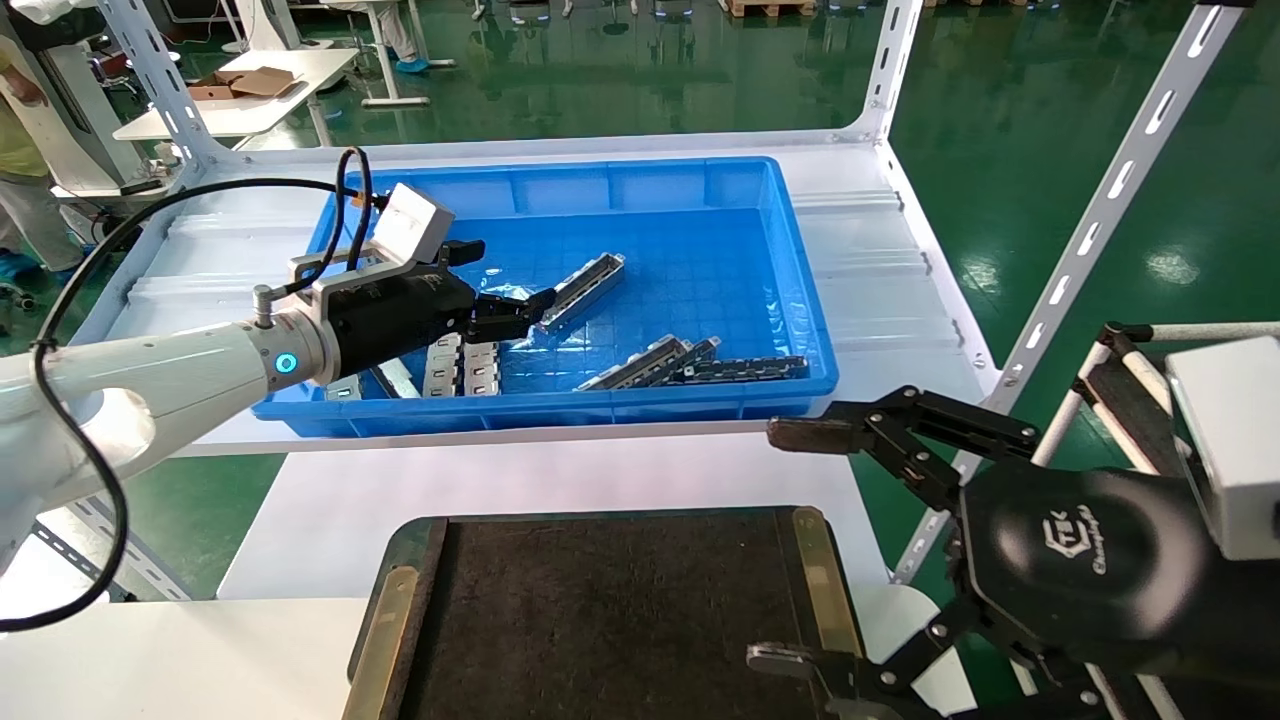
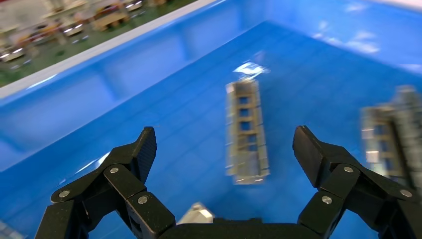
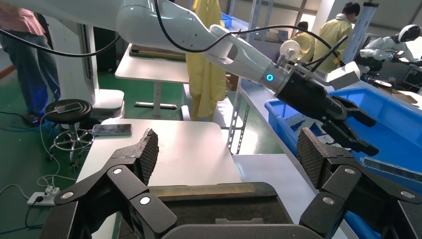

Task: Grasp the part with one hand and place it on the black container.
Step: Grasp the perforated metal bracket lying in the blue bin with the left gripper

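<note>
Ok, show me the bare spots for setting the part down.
The black container is bare across its dark surface between the brass strips. White table lies bare between it and the blue bin. The bin's near edge is crowded with parts; the left pincer hangs open over one part.

A glossy green floor (image 1: 1040, 120) reflects overhead light. White perforated metal shelf posts (image 1: 1110, 200) rise nearby. A white side table (image 3: 149, 67) stands behind.
</note>
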{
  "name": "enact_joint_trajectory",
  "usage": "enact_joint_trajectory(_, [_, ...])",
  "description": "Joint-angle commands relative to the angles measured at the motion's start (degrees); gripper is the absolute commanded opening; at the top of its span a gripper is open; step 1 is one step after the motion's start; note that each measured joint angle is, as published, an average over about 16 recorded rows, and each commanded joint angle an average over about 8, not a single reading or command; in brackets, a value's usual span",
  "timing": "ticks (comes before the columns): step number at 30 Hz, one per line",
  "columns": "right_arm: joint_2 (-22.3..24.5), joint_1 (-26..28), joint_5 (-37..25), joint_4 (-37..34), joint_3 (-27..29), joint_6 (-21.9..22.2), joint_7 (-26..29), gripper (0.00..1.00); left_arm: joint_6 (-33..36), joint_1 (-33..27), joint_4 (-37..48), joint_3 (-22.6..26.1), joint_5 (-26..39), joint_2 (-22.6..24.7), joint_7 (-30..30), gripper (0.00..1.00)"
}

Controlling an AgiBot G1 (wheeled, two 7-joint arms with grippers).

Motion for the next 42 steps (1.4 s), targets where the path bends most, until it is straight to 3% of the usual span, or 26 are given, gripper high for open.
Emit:
enact_joint_trajectory(1, [0.0,0.0,0.0,0.0,0.0,0.0,0.0,1.0,-3.06,-0.16,1.08,-0.01,0.08,0.9,0.46,1.0])
enact_joint_trajectory(3, [0.0,0.0,0.0,0.0,-0.01,0.0,0.0,1.0,-4.37,-0.09,1.51,-0.08,-0.02,1.51,0.64,1.0])
enact_joint_trajectory(4, [0.0,0.0,0.01,0.0,-0.01,0.0,0.0,0.96,-4.82,-0.04,1.66,-0.12,-0.07,1.77,0.7,0.99])
enact_joint_trajectory(5, [0.0,0.0,0.01,0.0,-0.01,0.0,0.0,0.83,-5.18,0.0,1.79,-0.17,-0.13,2.02,0.74,0.92])
enact_joint_trajectory(11, [0.01,0.0,0.01,0.0,-0.02,0.01,-0.01,0.08,-6.42,0.32,2.25,-0.32,-0.34,3.24,0.95,0.18])
enact_joint_trajectory(12, [0.01,0.0,0.01,0.0,-0.02,0.01,-0.01,0.0,-6.6,0.37,2.3,-0.33,-0.36,3.42,0.98,0.07])
enact_joint_trajectory(14, [0.01,0.01,0.02,0.0,-0.02,0.01,-0.01,0.0,-7.0,0.47,2.4,-0.35,-0.39,3.78,1.02,0.0])
enact_joint_trajectory(42, [0.03,0.02,0.04,0.0,-0.06,0.03,-0.03,0.0,-9.0,2.38,2.48,-0.59,-0.75,5.15,0.37,0.0])
